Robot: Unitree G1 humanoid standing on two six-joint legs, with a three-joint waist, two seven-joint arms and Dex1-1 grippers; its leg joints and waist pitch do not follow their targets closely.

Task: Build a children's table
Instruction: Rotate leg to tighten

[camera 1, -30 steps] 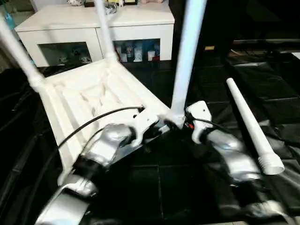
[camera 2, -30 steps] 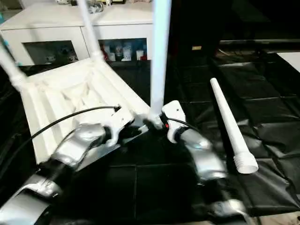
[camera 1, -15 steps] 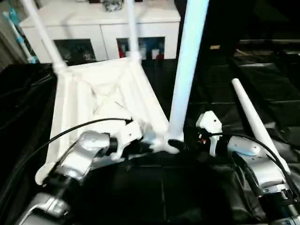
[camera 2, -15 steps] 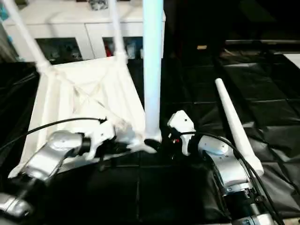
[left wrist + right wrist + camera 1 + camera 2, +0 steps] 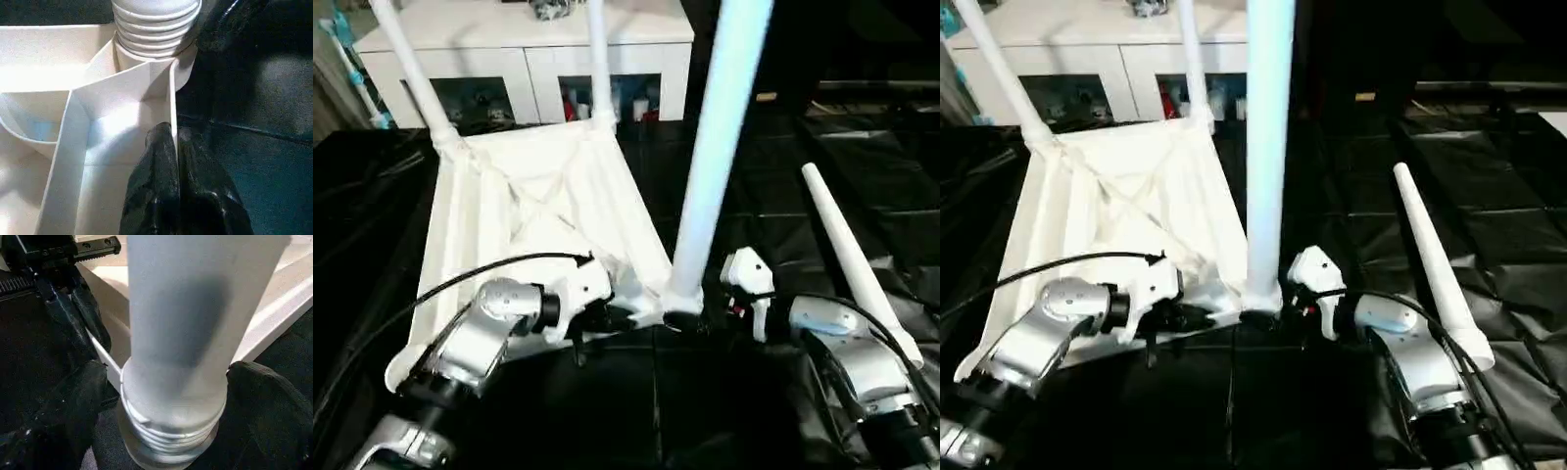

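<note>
Here, in the left eye view, the children's table lies upside down on the black sheet, its ribbed underside facing up. Two legs rise from its far corners, and a third leg stands in the near corner socket, between the two grippers. The left gripper meets the table's near edge just beside that socket; the right gripper sits at the leg's base on the other side. A loose leg lies on the sheet beyond the right forearm, well apart from the table. A white cabinet stands behind.

In the left wrist view, the left gripper has its black fingers pinched together on the thin rim wall of the table, close below the socket with the leg's threaded end.

In the right wrist view, the right gripper's fingers stand wide apart on either side of the leg's threaded base, not pressing it.
</note>
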